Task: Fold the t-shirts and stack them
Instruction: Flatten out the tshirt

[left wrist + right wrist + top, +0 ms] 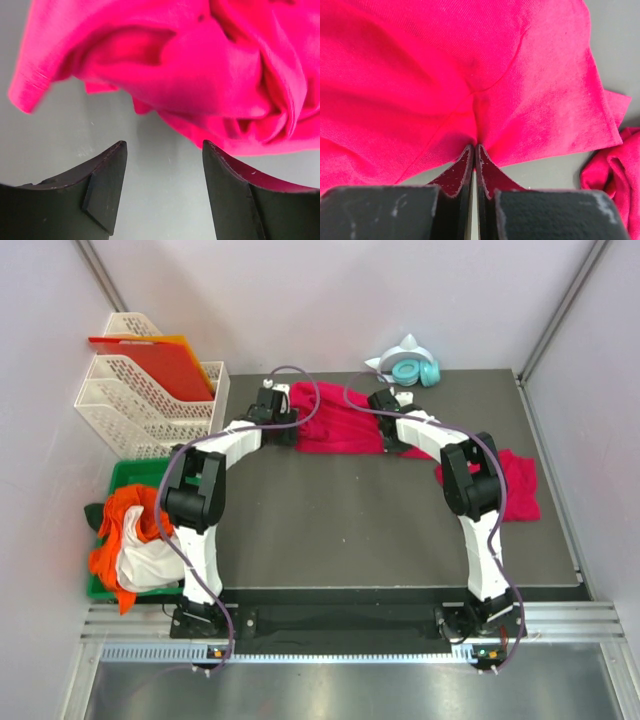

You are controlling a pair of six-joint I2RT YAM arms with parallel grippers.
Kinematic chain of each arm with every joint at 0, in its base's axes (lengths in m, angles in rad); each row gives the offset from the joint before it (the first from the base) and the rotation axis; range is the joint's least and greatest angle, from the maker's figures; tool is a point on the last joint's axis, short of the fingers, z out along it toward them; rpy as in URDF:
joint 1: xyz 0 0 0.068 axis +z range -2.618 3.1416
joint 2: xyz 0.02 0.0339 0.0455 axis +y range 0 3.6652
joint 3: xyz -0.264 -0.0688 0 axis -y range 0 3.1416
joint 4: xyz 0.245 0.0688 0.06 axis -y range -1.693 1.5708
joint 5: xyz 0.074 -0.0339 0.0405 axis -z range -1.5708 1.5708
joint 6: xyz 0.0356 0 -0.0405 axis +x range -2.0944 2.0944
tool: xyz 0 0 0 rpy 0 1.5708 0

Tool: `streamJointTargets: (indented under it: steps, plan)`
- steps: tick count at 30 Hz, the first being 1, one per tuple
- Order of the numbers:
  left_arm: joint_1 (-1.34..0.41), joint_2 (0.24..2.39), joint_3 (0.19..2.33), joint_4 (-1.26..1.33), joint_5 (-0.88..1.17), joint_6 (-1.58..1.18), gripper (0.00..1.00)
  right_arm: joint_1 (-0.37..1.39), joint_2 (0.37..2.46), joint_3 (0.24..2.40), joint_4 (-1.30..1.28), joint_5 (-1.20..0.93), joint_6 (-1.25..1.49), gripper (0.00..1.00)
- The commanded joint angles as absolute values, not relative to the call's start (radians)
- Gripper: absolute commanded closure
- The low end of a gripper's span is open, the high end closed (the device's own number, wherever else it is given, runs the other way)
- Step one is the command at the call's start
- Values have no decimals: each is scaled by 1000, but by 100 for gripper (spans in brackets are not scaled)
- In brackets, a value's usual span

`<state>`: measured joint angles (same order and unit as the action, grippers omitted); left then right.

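A crumpled crimson-pink t-shirt [335, 420] lies at the back middle of the dark mat, between my two grippers. My left gripper [290, 430] is at its left edge. In the left wrist view it stands open [165, 145] over bare mat, with the bunched shirt [200, 75] just ahead and its hem brushing the right fingertip [215, 152]. My right gripper [388, 440] is at the shirt's right side. The right wrist view shows it shut [476, 146] on a pinched fold of the shirt [470, 65]. A second t-shirt [515, 485] lies at the mat's right edge [615, 170].
Stacked white lattice trays [140, 405] holding red-orange sheets [150, 355] stand at the back left. A green bin [125, 475] with orange and white cloth [130, 540] sits left of the left arm. Teal-and-white headphones [412, 368] rest on the mat's back edge.
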<state>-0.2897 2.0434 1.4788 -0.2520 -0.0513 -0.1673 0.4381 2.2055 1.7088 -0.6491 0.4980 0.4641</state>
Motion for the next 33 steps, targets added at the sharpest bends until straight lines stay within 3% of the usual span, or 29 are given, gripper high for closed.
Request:
streamJointTargets:
  steps: [1, 10, 16, 19, 20, 21, 26, 33]
  plan:
    - [-285, 2066, 1538, -176, -106, -198, 33, 454, 2157, 1689, -663, 463, 483, 100]
    - [-264, 2200, 1627, -230, -110, -241, 37, 454, 2141, 1674, -652, 459, 488, 100]
    - [-259, 2218, 1637, -241, -112, -244, 48, 453, 2145, 1669, -650, 460, 488, 100]
    - [-258, 2201, 1622, -247, -112, -238, 73, 454, 2146, 1664, -649, 462, 489, 100]
    - [-258, 2191, 1612, -247, -113, -235, 97, 453, 2146, 1661, -647, 462, 489, 100]
    - [-258, 2168, 1603, -248, -114, -229, 100, 454, 2143, 1658, -644, 462, 489, 100]
    - [-258, 2031, 1516, -304, -104, -190, 100, 454, 2077, 1618, -634, 509, 494, 100]
    - [-259, 1644, 1301, -423, 40, -60, 100, 471, 1890, 1488, -621, 540, 488, 100]
